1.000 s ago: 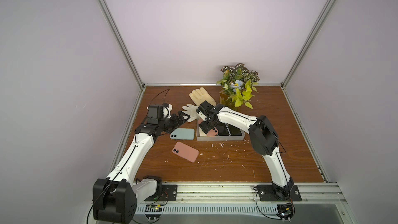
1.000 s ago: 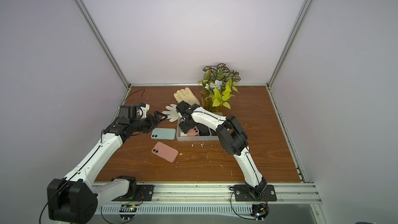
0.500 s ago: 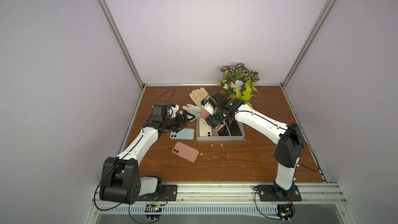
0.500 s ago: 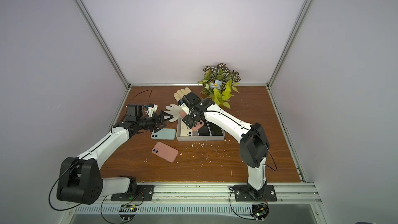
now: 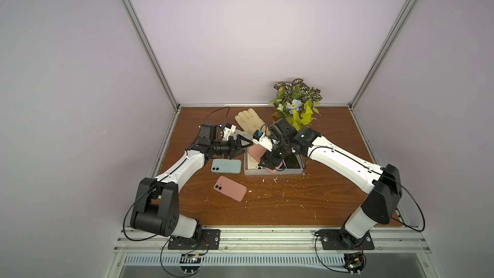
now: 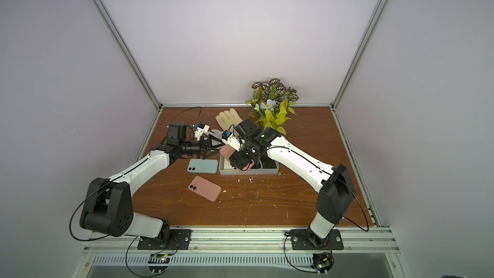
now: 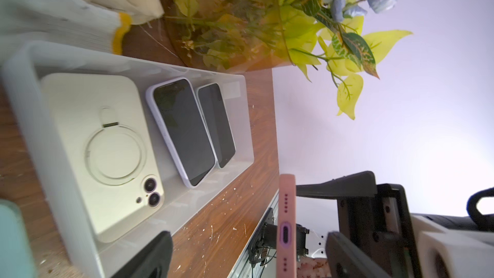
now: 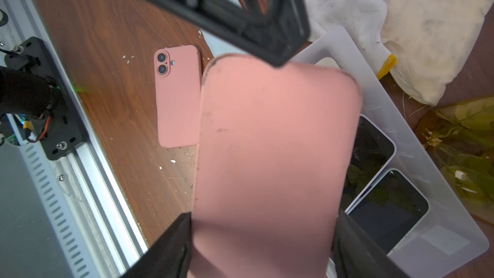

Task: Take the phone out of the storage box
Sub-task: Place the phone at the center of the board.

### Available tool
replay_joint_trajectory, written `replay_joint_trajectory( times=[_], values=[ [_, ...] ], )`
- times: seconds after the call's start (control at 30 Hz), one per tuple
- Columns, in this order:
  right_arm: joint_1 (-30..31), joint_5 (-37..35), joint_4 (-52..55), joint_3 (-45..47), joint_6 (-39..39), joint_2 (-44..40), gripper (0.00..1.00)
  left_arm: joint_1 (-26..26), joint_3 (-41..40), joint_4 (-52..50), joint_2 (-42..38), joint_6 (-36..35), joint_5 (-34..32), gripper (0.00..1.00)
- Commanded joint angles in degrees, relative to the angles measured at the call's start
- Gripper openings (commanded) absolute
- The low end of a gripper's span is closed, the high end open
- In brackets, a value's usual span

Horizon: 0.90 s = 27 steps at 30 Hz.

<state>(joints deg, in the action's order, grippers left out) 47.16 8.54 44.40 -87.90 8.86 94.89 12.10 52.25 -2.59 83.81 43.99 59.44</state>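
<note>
Gripping rounded pink phone (image 8: pixel 278 143): R end effector (image 8: pixel 264 242); L end effector (image 5: pixel 245 147) prob. spread

On the brown wood-grain bench (image 5: pixel 320 199), a cream rubber glove (image 5: pixel 250 123) lies far-centre beside a white knit glove (image 8: pixel 344 4) with a yellow cuff, a leafy yellow-green artificial plant (image 5: pixel 296 102) stands just right, and white crumbs (image 5: pixel 274 180) scatter nearer.

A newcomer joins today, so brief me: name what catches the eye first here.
The right tool grips a pink phone held above the storage box, with the open left tool close to its free end. In the box lie three more phones; a teal phone and a second pink phone lie on the table beside it.
</note>
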Motion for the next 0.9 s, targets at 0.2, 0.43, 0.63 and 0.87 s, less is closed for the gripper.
replay_joint_trajectory(
  times=[0.2, 0.43, 0.63, 0.87],
  values=[
    [1.67, 3.37, -2.30, -0.39, 1.68, -2.95, 0.56, 2.47, 0.86, 4.85, 2.67, 1.90, 7.26, 0.68],
    [2.14, -0.10, -2.13, 0.39, 2.34, -2.05, 0.56, 3.33, -0.94, 9.88, 2.42, 5.54, 10.72, 0.47],
    [2.15, -2.98, -2.08, 0.54, 2.54, -2.01, 0.56, 3.54, -3.34, 9.88, 2.08, 5.16, 13.18, 0.26],
    [2.32, -2.42, -2.12, 0.10, 2.83, -2.19, 0.58, 4.16, -4.09, 9.42, 1.58, 4.66, 12.73, 0.00]
  ],
)
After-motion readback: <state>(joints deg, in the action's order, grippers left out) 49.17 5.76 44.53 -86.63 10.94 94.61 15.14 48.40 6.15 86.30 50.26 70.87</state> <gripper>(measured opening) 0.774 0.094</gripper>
